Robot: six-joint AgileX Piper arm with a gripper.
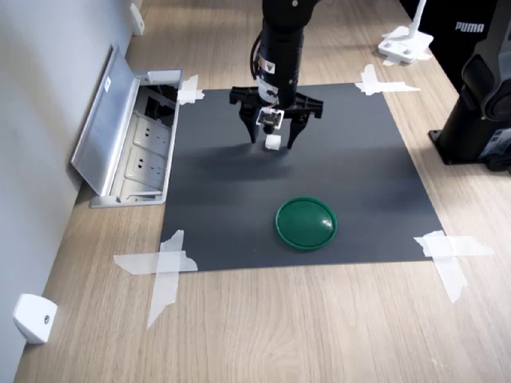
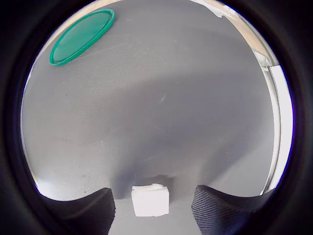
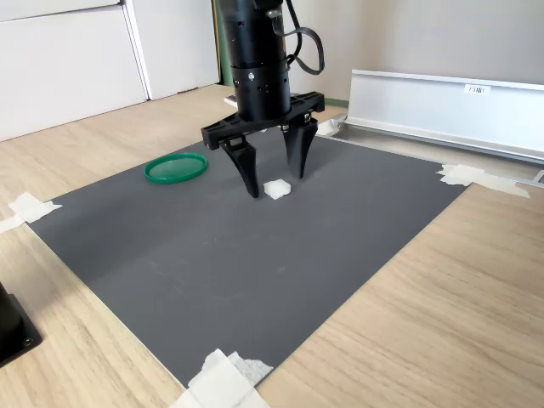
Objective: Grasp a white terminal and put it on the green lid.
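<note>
Gripper (image 1: 272,140) pointed straight down over the far part of the dark grey mat (image 1: 351,159), jaws spread wide, nothing held. White terminal (image 1: 272,142) lying on the mat in the gap between the two black fingers (image 1: 249,128), clear space on either side. In the second exterior view, gripper (image 3: 274,184) fingertips at or just above mat level, terminal (image 3: 277,189) between them and slightly nearer the camera; contact with either finger not seen. In the wrist view, terminal (image 2: 150,200) centred between the two dark fingertips (image 2: 93,208), gaps visible on both sides.

Green lid (image 1: 306,223) flat on the mat, well apart from the terminal, toward the near edge in the first exterior view and slightly to the first exterior view's right of the gripper. In the second exterior view, lid (image 3: 176,167) to the second exterior view's left of the gripper. In the wrist view, lid (image 2: 81,36) far across the mat from the terminal. Lid surface bare.

Mat taped at its corners with pale tape (image 1: 162,267) to a wooden table (image 1: 279,335). Open metal socket box (image 1: 132,140) with raised flap at the first exterior view's left of the mat. White wedge-shaped piece (image 1: 33,317) near the table edge at the first exterior view's lower left. White stand base (image 1: 406,41) beyond the mat's far right corner.
</note>
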